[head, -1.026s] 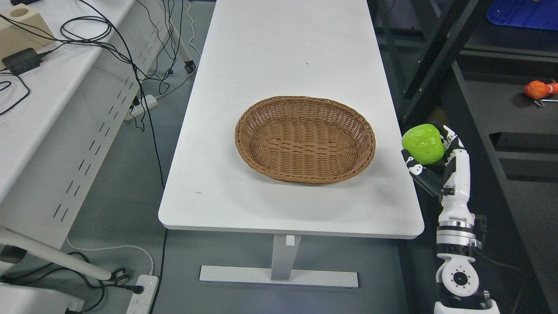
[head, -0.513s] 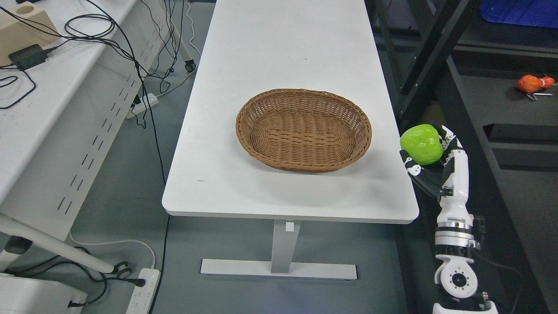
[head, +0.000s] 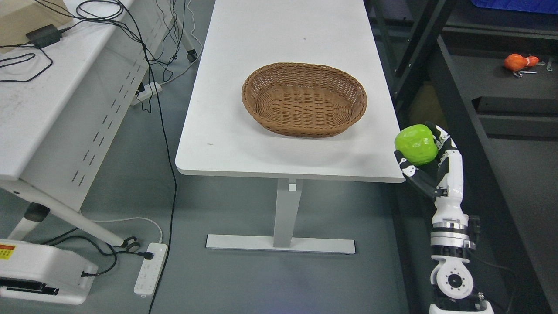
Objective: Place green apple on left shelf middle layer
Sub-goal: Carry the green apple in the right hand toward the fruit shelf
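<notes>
My right hand [head: 425, 157] is raised just off the right front corner of the white table [head: 283, 39], palm up, with its fingers curled around a bright green apple [head: 416, 144]. The apple sits in the palm, level with the table edge. A dark shelf unit [head: 501, 104] stands to the right of the hand, with flat dark layers. My left arm is out of view.
An empty oval wicker basket [head: 304, 98] sits on the white table. A small orange object [head: 516, 62] lies on the dark shelf at the upper right. A white bench with cables [head: 65, 56] stands at the left. A power strip [head: 148, 268] lies on the floor.
The whole picture has shifted: table and basket sit higher and farther away, so the camera has moved back. My right hand keeps its hold on the green apple in about the same place.
</notes>
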Robot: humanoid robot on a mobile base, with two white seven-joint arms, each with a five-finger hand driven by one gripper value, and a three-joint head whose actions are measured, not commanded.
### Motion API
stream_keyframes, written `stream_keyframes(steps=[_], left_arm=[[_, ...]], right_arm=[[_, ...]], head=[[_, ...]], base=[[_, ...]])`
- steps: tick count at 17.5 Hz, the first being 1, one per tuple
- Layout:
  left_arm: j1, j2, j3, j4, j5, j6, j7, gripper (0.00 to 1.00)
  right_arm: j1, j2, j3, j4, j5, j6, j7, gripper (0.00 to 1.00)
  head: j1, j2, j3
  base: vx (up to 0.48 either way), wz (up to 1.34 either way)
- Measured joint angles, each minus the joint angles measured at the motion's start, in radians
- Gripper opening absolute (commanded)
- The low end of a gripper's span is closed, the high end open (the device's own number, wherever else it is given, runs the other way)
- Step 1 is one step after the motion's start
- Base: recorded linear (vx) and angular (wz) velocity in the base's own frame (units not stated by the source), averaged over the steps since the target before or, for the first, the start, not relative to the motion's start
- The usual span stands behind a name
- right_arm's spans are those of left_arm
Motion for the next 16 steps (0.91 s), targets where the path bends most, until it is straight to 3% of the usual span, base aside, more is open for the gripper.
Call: stream_keyframes(steps=[16], left_arm=[[0.000, 0.000, 0.000, 0.000, 0.000, 0.000, 0.000, 1.00]], right_arm=[[-0.048, 0.003, 0.016, -0.003, 0.001, 0.008, 0.009, 0.00]], head=[[0.0000, 0.000, 0.000]], base=[[-0.226, -0.04]])
